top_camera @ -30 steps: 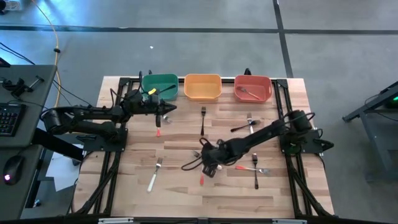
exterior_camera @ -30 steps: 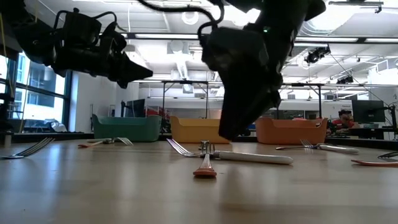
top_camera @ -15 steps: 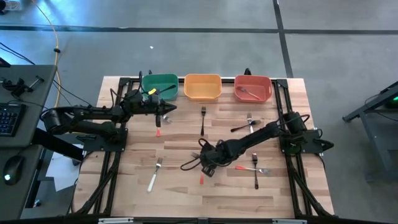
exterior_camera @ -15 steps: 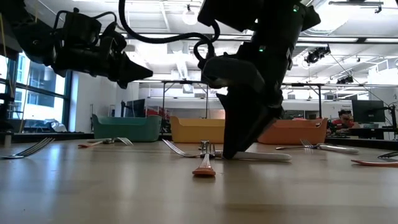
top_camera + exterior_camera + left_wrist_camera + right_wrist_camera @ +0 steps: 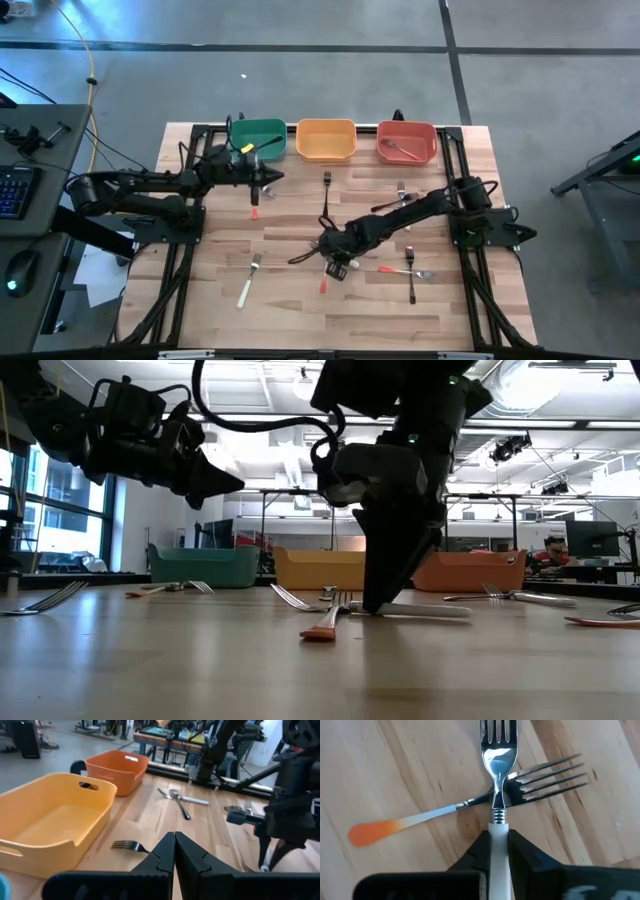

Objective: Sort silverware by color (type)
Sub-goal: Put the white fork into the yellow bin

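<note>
On the wooden table (image 5: 300, 310), your right gripper (image 5: 499, 851) pinches the white-handled fork (image 5: 498, 775); lift straight toward twelve o'clock, clearing the orange-tipped fork (image 5: 420, 820) crossed beneath it.

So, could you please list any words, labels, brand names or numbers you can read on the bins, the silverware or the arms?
None can be read: the green bin, yellow bin, red bin and the white-handled fork held in the right gripper show no lettering.
</note>
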Action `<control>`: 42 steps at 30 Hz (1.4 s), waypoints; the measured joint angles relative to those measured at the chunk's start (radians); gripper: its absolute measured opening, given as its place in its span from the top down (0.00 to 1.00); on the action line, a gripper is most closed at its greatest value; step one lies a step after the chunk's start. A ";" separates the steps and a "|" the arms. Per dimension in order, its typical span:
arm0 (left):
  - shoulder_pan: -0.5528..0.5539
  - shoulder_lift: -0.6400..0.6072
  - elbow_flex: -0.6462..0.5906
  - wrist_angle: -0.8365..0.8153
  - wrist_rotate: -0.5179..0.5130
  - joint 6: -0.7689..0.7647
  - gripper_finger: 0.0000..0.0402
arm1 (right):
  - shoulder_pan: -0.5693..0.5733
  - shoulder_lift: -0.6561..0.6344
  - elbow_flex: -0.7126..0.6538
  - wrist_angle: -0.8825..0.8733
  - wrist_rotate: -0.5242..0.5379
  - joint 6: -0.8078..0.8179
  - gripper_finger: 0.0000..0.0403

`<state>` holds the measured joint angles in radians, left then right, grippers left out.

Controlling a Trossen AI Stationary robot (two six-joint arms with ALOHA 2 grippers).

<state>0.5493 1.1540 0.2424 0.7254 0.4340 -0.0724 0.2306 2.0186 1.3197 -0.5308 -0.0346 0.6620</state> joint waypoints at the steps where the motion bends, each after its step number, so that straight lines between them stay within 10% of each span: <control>1: -0.006 0.000 0.000 -0.001 -0.004 0.003 1.00 | -0.003 -0.001 0.009 -0.009 -0.012 -0.015 0.95; 14: -0.052 0.000 0.000 0.002 -0.079 0.006 1.00 | -0.067 -0.097 0.264 -0.232 0.020 -0.238 0.99; 23: -0.052 0.000 0.000 -0.050 -0.193 0.004 1.00 | -0.353 -0.094 0.412 -0.407 0.151 -0.453 1.00; 42: -0.094 0.000 0.000 -0.031 -0.223 0.006 1.00 | -0.882 0.134 0.411 -0.155 -0.144 -0.847 1.00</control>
<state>0.4549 1.1538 0.2428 0.6941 0.2115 -0.0666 -0.6512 2.1528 1.7306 -0.6863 -0.1783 -0.1846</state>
